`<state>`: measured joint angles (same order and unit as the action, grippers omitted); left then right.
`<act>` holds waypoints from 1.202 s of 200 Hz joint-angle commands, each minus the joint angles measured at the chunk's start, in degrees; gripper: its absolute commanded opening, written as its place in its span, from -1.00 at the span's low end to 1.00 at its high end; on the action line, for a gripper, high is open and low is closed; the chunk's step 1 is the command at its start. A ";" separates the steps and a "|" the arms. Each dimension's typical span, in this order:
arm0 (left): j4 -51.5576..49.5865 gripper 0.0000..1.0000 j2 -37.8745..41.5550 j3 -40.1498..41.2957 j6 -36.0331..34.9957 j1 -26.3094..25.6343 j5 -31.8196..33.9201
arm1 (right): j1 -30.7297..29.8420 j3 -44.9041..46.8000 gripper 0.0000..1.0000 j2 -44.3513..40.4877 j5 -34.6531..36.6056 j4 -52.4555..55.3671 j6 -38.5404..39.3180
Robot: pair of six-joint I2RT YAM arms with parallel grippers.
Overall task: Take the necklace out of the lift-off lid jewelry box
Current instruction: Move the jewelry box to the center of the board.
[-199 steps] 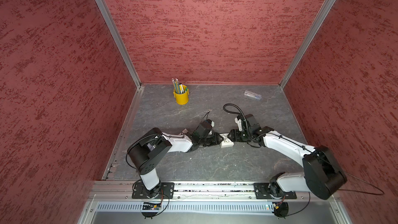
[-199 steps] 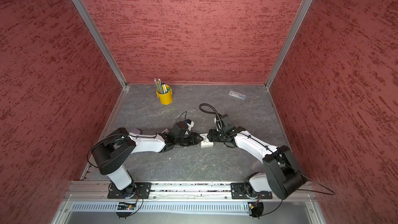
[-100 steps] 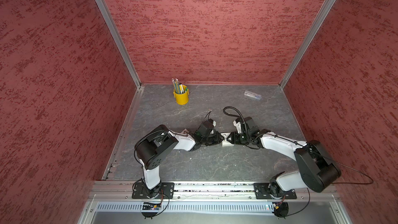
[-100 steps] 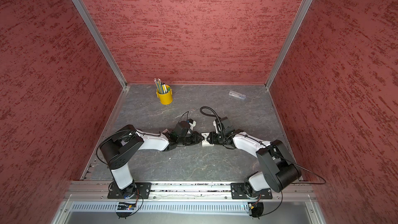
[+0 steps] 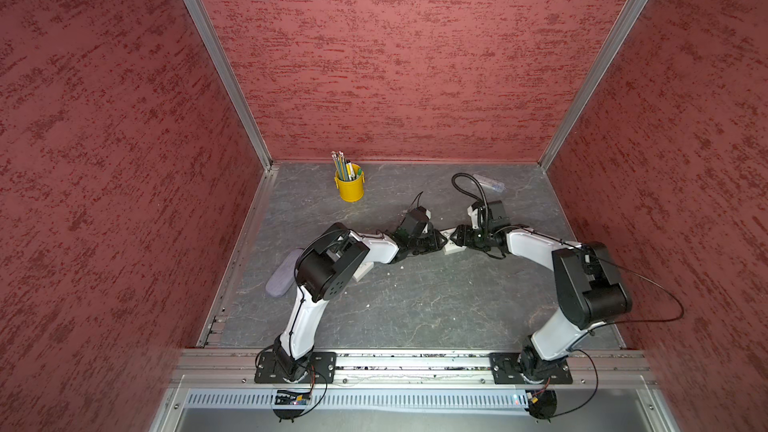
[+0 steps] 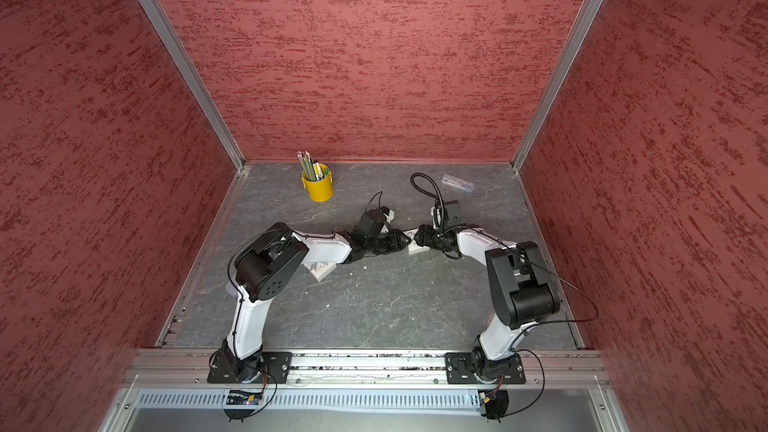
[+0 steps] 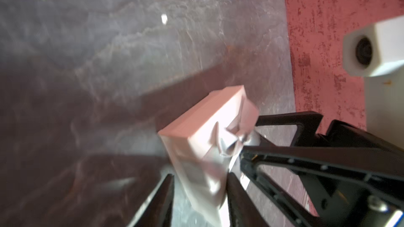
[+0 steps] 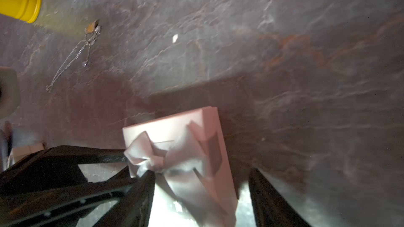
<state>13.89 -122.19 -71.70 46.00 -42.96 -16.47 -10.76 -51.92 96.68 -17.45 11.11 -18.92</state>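
Thin silvery necklace (image 8: 72, 58) lies loose on the rough slate-grey worktop (image 8: 284, 40), outside the jewelry box (image 8: 175, 149), a pale pink, sharp-cornered carton with a ribbon bow. The right end effector (image 8: 202, 171) straddles it wide; the left end effector (image 7: 201, 177) is half-spread, grip unclear. The light box could slip and skid onto the chain.

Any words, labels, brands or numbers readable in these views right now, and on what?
No text reads in any view.
Pale pink bow-tied jewelry box: no print visible.
Yellow pencil cup: plain.
White flat piece with dark marks: too small to read.
Clear plastic tube: too small to tell.
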 commanded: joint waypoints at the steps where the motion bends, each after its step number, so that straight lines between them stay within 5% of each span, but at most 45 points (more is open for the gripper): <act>1: -4.88 -0.03 -1.10 -3.88 -3.58 1.54 -0.68 | 1.92 -2.50 0.57 -1.19 3.20 2.22 1.80; 38: -8.37 0.17 4.60 -3.13 -7.64 3.68 -0.81 | 2.84 -2.44 0.62 -5.26 5.06 5.42 1.78; 86: -13.99 0.28 20.93 8.71 -12.21 9.52 1.94 | 1.44 1.26 0.58 -10.10 1.36 3.40 -3.11; 137: -19.85 0.35 39.34 27.47 -14.58 22.77 0.69 | -10.16 1.20 0.57 -9.49 3.13 0.93 -8.51; 182: -23.87 0.34 47.72 38.12 -18.22 35.30 -6.06 | -20.54 -1.18 0.57 -4.19 2.78 -3.73 -13.06; 240: -15.03 0.13 47.59 44.60 -12.68 32.86 -10.05 | -25.41 -5.98 0.59 -0.22 1.37 -3.55 -13.32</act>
<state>-6.79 -74.13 -28.32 30.65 -7.25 -24.16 -35.79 -55.75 96.68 -15.44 9.76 -30.94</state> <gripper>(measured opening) 0.582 0.793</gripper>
